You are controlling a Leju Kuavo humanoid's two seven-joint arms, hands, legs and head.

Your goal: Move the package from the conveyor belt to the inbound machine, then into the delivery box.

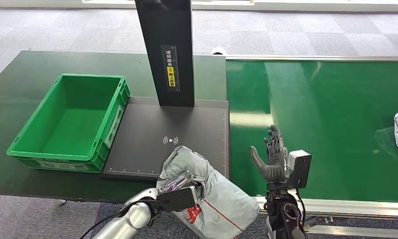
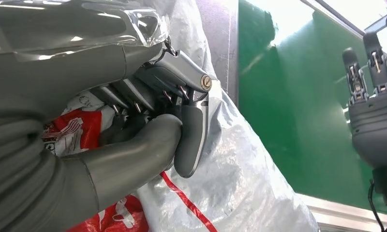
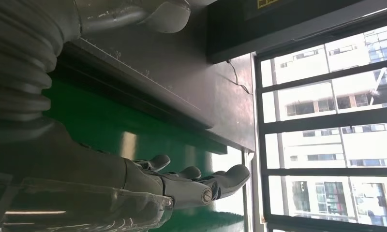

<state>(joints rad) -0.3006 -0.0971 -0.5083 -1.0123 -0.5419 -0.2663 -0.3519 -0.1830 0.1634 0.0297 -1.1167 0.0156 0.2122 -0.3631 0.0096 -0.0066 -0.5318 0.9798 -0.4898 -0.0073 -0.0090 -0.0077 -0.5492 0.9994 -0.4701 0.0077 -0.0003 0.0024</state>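
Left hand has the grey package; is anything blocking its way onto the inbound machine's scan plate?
Nothing visible does. The left hand holds the grey package at the scan plate's near edge; the plate is bare.

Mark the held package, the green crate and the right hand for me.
grey package [image 1: 222, 199], head view, on its crumpled grey side beside the left hand.
green crate [image 1: 52, 151], head view, on its near rim.
right hand [image 1: 270, 158], head view, on the palm, fingers apart above the belt.

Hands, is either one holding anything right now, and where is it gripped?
The left hand grips the grey package at its near, red-printed side. The right hand holds nothing.
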